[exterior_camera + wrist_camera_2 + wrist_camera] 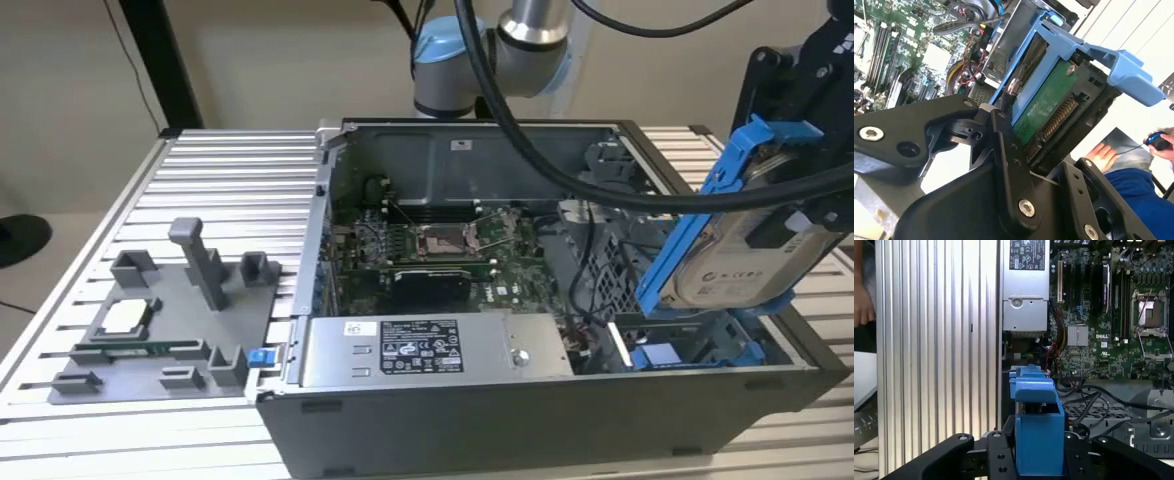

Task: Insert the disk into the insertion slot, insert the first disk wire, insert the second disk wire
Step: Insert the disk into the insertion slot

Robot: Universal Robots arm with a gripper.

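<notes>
My gripper (790,212) is shut on the disk (727,255), a silver drive with a white label in a bright blue carrier frame. I hold it tilted steeply on edge above the case's front corner at the exterior view's right. Just below its lower end lies the insertion slot (694,352), a grey metal bay with blue tabs; the disk is not in it. In the second wrist view the disk's green circuit board (1046,107) and connector edge face the camera. The blue carrier (1037,435) sits between the black fingers (996,452) in the first wrist view.
The open computer case (534,400) stands on a ribbed aluminium table (227,190). Inside it are the motherboard (441,250), a grey labelled power-supply box (420,350), a perforated cage (607,275) and loose black cables (1104,395). A grey fixture plate (160,320) lies at the exterior view's left. A person's hand (1104,155) is nearby.
</notes>
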